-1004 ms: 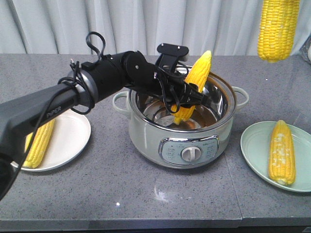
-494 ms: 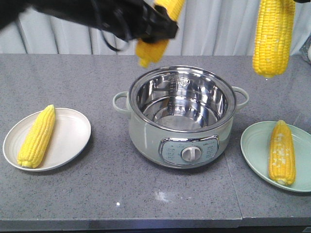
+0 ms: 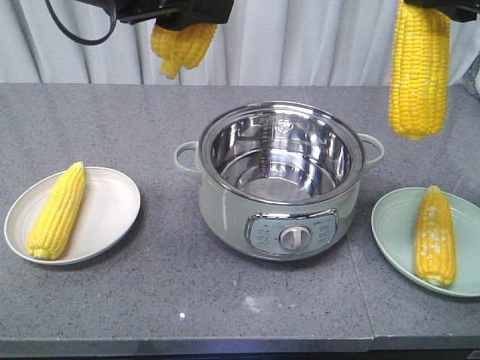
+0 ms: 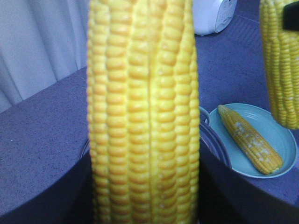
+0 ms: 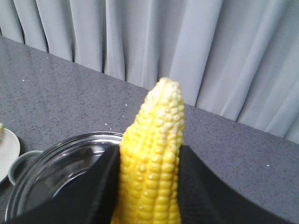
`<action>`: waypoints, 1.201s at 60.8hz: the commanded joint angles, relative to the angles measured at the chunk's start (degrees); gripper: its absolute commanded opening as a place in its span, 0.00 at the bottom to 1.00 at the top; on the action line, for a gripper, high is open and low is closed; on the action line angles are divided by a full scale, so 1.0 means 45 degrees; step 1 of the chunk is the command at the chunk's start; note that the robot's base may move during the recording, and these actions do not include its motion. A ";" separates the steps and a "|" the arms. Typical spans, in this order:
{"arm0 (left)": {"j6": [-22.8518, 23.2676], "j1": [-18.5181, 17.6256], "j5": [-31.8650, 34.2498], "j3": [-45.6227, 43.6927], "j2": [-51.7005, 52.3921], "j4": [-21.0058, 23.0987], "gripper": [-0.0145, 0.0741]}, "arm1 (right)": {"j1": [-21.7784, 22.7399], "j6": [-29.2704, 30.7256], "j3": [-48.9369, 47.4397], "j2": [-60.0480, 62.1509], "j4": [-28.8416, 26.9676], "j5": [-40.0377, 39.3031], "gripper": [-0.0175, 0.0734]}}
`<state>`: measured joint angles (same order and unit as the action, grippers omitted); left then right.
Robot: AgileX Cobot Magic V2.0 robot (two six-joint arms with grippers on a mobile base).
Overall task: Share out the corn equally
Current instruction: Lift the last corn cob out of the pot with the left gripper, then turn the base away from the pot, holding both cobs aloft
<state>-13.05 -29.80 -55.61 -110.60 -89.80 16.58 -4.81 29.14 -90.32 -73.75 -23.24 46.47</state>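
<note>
Yellow cob (image 3: 182,43) clamped by left gripper (image 3: 184,16), 11 o'clock of pot (image 3: 225,210) | right gripper (image 5: 149,186) clamps second cob (image 3: 418,71), 2 o'clock | risk: high release, cob rolls off green plate (image 3: 390,225) at 4 o'clock.

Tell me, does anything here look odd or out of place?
On the green plate, the mottled cob stands out: pale whitish patches on its kernels, unlike the evenly yellow cob on the white plate. Nothing is spilled.
</note>
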 commanded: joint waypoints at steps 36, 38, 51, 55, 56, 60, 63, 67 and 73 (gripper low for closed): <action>0.0156 -0.0012 0.0763 -0.0403 0.0472 0.0217 0.16 | 0.0034 0.0064 -0.0386 0.0361 -0.0238 -0.0824 0.19; 0.0156 -0.0012 0.0763 -0.0403 0.0472 0.0217 0.16 | 0.0034 0.0064 -0.0386 0.0361 -0.0238 -0.0824 0.19; 0.0156 -0.0012 0.0763 -0.0403 0.0472 0.0217 0.16 | 0.0034 0.0064 -0.0386 0.0361 -0.0238 -0.0824 0.19; 0.0156 -0.0012 0.0763 -0.0403 0.0472 0.0217 0.16 | 0.0034 0.0064 -0.0386 0.0361 -0.0238 -0.0824 0.19; 0.0156 -0.0012 0.0763 -0.0403 0.0472 0.0217 0.16 | 0.0034 0.0064 -0.0386 0.0361 -0.0238 -0.0824 0.19; 0.0156 -0.0012 0.0763 -0.0403 0.0472 0.0217 0.16 | 0.0034 0.0064 -0.0386 0.0361 -0.0238 -0.0824 0.19; 0.0156 -0.0012 0.0763 -0.0403 0.0472 0.0217 0.16 | 0.0034 0.0064 -0.0386 0.0361 -0.0238 -0.0824 0.19; 0.0156 -0.0012 0.0763 -0.0403 0.0472 0.0217 0.16 | 0.0034 0.0064 -0.0386 0.0361 -0.0238 -0.0824 0.19; 0.0156 -0.0012 0.0763 -0.0403 0.0472 0.0217 0.16 | 0.0034 0.0064 -0.0386 0.0361 -0.0238 -0.0824 0.19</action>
<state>-13.05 -29.80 -56.00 -110.60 -89.80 16.34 -4.81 29.14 -90.32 -73.75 -23.24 46.64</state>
